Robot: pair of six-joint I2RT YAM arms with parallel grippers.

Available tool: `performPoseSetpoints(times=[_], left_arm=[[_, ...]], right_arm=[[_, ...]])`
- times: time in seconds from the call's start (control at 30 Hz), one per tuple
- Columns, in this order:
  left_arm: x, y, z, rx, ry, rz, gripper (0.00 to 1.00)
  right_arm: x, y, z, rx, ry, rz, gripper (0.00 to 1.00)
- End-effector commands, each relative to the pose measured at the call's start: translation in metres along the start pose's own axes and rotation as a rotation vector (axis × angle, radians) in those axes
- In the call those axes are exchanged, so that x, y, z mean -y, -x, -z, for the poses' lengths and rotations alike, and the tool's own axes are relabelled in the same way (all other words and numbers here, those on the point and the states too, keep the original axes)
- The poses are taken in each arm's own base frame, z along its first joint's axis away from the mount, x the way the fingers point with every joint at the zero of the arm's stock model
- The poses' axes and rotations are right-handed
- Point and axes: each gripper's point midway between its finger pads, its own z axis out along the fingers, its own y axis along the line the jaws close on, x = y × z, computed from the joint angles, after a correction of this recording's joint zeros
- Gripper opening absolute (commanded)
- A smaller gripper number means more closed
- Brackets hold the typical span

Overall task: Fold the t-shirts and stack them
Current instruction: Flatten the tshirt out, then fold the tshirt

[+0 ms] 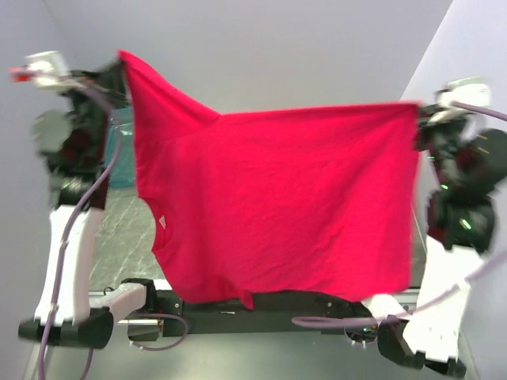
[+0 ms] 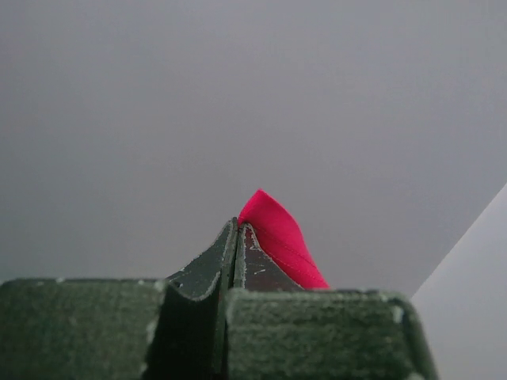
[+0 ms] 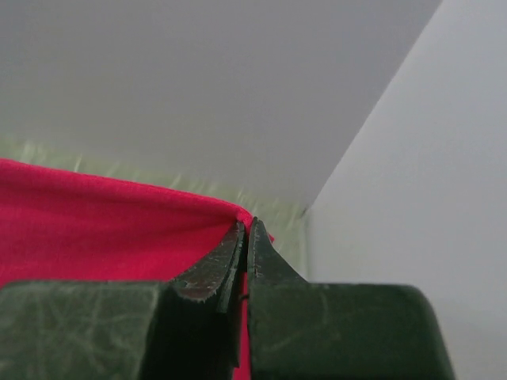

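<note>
One red t-shirt (image 1: 277,206), hanging spread aloft

T-shirt (image 1: 277,206) hangs spread above the table (image 1: 127,229), its left corner in the left gripper (image 2: 240,236) and its right corner in the right gripper (image 3: 245,232). Tub (image 1: 120,162) sits behind the shirt's left edge.

t-shirt (image 1: 277,198): I read matt red knit cloth, soft, lightly creased | left gripper (image 2: 238,226), right gripper (image 3: 245,226): dark matt finish, rough-grained, edges scuffed pale | tub (image 1: 123,162): translucent teal plastic, I note | table (image 1: 131,229): dark mottled top, slight sheen
</note>
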Motion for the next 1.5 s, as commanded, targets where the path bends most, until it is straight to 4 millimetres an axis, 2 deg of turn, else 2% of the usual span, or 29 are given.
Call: performPoseSetpoints(times=[0.0, 0.03, 0.07, 0.1, 0.13, 0.17, 0.2, 0.23, 0.27, 0.3, 0.33, 0.37, 0.4, 0.43, 0.47, 0.5, 0.53, 0.57, 0.6, 0.67, 0.7, 0.73, 0.8, 0.87, 1.0, 1.13, 1.23, 1.43, 1.47], left_arm=[[-0.028, -0.082, -0.019, -0.134, 0.002, 0.030, 0.00], [-0.034, -0.104, -0.022, -0.174, -0.005, 0.043, 0.00], [-0.046, -0.147, -0.028, -0.252, -0.010, 0.055, 0.00], [-0.054, -0.169, -0.031, -0.294, -0.001, 0.067, 0.00], [-0.062, -0.190, -0.034, -0.327, 0.003, 0.074, 0.00], [-0.080, -0.235, -0.039, -0.410, 0.028, 0.086, 0.00], [-0.088, -0.256, -0.043, -0.440, 0.036, 0.096, 0.00], [-0.096, -0.277, -0.046, -0.477, 0.044, 0.108, 0.00], [-0.113, -0.316, -0.053, -0.540, 0.068, 0.120, 0.00], [-0.121, -0.337, -0.055, -0.581, 0.084, 0.129, 0.00], [-0.124, -0.356, -0.058, -0.619, 0.078, 0.142, 0.00], [-0.142, -0.403, -0.053, -0.704, 0.110, 0.156, 0.00], [-0.140, -0.411, -0.066, -0.721, 0.107, 0.161, 0.00], [-0.143, -0.427, -0.069, -0.750, 0.113, 0.167, 0.00], [-0.161, -0.467, -0.062, -0.815, 0.151, 0.176, 0.00], [-0.158, -0.465, -0.079, -0.793, 0.140, 0.176, 0.00], [-0.162, -0.476, -0.080, -0.810, 0.158, 0.183, 0.00], [-0.168, -0.489, -0.085, -0.813, 0.172, 0.182, 0.00], [-0.171, -0.495, -0.087, -0.815, 0.182, 0.180, 0.00], [-0.179, -0.506, -0.093, -0.813, 0.207, 0.174, 0.00], [-0.181, -0.508, -0.096, -0.811, 0.214, 0.173, 0.00], [-0.183, -0.511, -0.098, -0.811, 0.218, 0.169, 0.00], [-0.187, -0.516, -0.103, -0.809, 0.226, 0.160, 0.00], [-0.191, -0.521, -0.104, -0.811, 0.230, 0.159, 0.00], [-0.187, -0.515, -0.110, -0.792, 0.208, 0.153, 0.00], [-0.184, -0.499, -0.109, -0.762, 0.186, 0.141, 0.00], [-0.179, -0.488, -0.106, -0.761, 0.165, 0.139, 0.00], [-0.163, -0.465, -0.094, -0.749, 0.120, 0.134, 0.00], [-0.160, -0.459, -0.091, -0.743, 0.110, 0.135, 0.00]], right_arm=[[-0.017, -0.050, -0.027, -0.018, 0.068, -0.010, 0.00], [-0.028, -0.093, -0.038, -0.098, 0.101, -0.031, 0.00], [-0.034, -0.112, -0.045, -0.127, 0.122, -0.040, 0.00], [-0.036, -0.131, -0.059, -0.146, 0.136, -0.035, 0.00], [-0.046, -0.171, -0.065, -0.211, 0.156, -0.052, 0.00], [-0.049, -0.188, -0.071, -0.228, 0.166, -0.061, 0.00], [-0.053, -0.210, -0.085, -0.248, 0.188, -0.052, 0.00], [-0.061, -0.236, -0.091, -0.292, 0.211, -0.065, 0.00], [-0.062, -0.250, -0.099, -0.318, 0.213, -0.074, 0.00], [-0.071, -0.290, -0.113, -0.407, 0.248, -0.091, 0.00], [-0.070, -0.296, -0.126, -0.423, 0.260, -0.092, 0.00], [-0.069, -0.310, -0.136, -0.462, 0.259, -0.099, 0.00], [-0.080, -0.355, -0.145, -0.575, 0.294, -0.127, 0.00], [-0.076, -0.352, -0.163, -0.572, 0.293, -0.120, 0.00], [-0.074, -0.363, -0.173, -0.604, 0.274, -0.119, 0.00], [-0.083, -0.400, -0.176, -0.701, 0.290, -0.135, 0.00], [-0.081, -0.394, -0.193, -0.691, 0.275, -0.112, 0.00], [-0.082, -0.400, -0.200, -0.710, 0.256, -0.103, 0.00], [-0.081, -0.420, -0.203, -0.764, 0.226, -0.084, 0.00], [-0.081, -0.416, -0.220, -0.753, 0.191, -0.055, 0.00], [-0.081, -0.426, -0.223, -0.777, 0.172, -0.045, 0.00], [-0.078, -0.421, -0.231, -0.763, 0.154, -0.037, 0.00], [-0.081, -0.428, -0.237, -0.781, 0.143, -0.035, 0.00], [-0.077, -0.425, -0.246, -0.770, 0.123, -0.038, 0.00], [-0.074, -0.420, -0.250, -0.746, 0.104, -0.048, 0.00], [-0.068, -0.420, -0.241, -0.743, 0.083, -0.038, 0.00], [-0.064, -0.421, -0.236, -0.748, 0.084, -0.039, 0.00], [-0.070, -0.423, -0.222, -0.747, 0.142, -0.048, 0.00], [-0.069, -0.418, -0.221, -0.734, 0.148, -0.044, 0.00]])
